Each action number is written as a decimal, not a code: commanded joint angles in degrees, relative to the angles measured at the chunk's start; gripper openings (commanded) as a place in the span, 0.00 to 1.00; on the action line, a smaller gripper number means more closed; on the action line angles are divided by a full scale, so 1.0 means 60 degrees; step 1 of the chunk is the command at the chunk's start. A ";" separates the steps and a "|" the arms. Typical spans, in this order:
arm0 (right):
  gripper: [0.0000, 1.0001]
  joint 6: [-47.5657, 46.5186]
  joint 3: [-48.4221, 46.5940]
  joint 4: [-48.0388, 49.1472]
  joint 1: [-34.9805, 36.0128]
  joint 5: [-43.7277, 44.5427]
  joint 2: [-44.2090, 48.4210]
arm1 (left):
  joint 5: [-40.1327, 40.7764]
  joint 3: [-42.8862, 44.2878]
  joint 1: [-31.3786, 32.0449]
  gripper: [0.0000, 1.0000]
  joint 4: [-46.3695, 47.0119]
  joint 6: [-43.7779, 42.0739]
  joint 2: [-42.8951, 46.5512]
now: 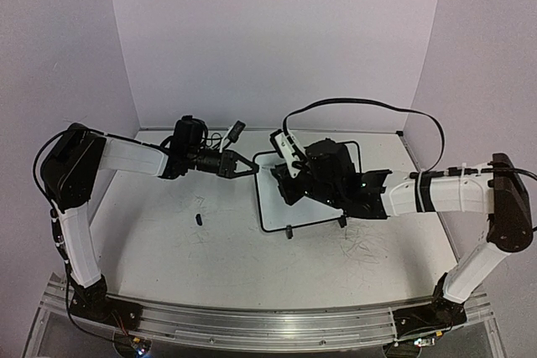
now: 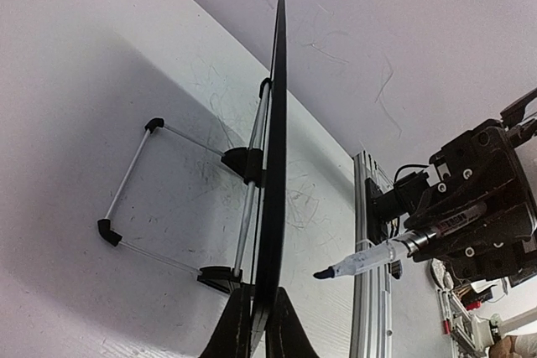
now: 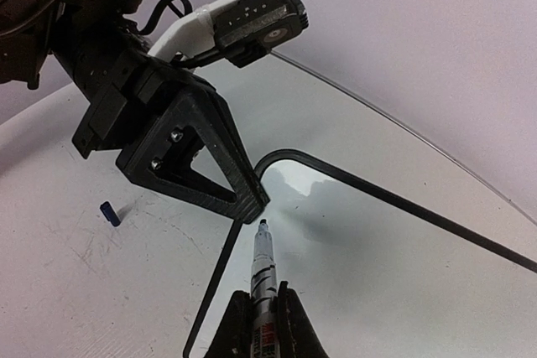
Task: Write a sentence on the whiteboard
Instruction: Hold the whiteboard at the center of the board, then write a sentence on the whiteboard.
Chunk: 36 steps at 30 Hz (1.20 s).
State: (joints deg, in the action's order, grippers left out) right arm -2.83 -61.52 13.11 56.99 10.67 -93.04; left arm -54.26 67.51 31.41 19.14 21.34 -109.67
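Observation:
The whiteboard (image 1: 281, 207) stands tilted at the table's middle, with a thin black frame and small black feet. Its glossy face (image 3: 377, 266) shows no sentence; no writing is visible. My left gripper (image 1: 254, 167) is shut on the board's upper left edge, and its fingers (image 2: 281, 324) clamp the edge-on frame (image 2: 275, 148). My right gripper (image 3: 263, 301) is shut on an uncapped marker (image 3: 263, 262). The marker tip (image 2: 323, 274) sits near the board's top left corner, a short gap off the face. The right gripper (image 1: 289, 178) hovers over the board.
A small blue marker cap (image 1: 200, 220) lies on the scuffed white tabletop left of the board, also in the right wrist view (image 3: 109, 213). The board's wire stand (image 2: 134, 182) sticks out behind it. An aluminium rail (image 1: 268, 324) runs along the near edge. Walls enclose three sides.

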 commanded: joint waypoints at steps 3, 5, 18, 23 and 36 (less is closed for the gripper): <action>0.00 -0.0020 -0.0196 0.0518 0.0049 0.0495 0.0056 | -0.0161 0.0069 -0.0035 0.00 0.0135 -0.0239 0.0114; 0.00 -0.0012 -0.0149 0.0524 0.0043 0.0575 0.0067 | -0.0148 0.0036 -0.0035 0.00 0.0135 -0.0312 0.0113; 0.00 0.0029 -0.0235 0.0554 0.0048 0.0875 -0.0101 | -0.0119 0.0000 -0.0035 0.00 0.0135 -0.0361 0.0148; 0.00 0.0075 -0.0262 0.0569 0.0046 0.0975 -0.0189 | -0.0131 0.0001 -0.0032 0.00 0.0135 -0.0320 0.0176; 0.00 0.0125 -0.0319 0.0600 0.0049 0.1283 -0.0393 | -0.0141 -0.0016 0.0008 0.00 0.0135 -0.0308 0.0241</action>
State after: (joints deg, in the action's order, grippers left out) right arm -2.74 -61.52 14.21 56.99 16.52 -94.26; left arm -54.26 67.47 31.46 19.14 18.83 -109.67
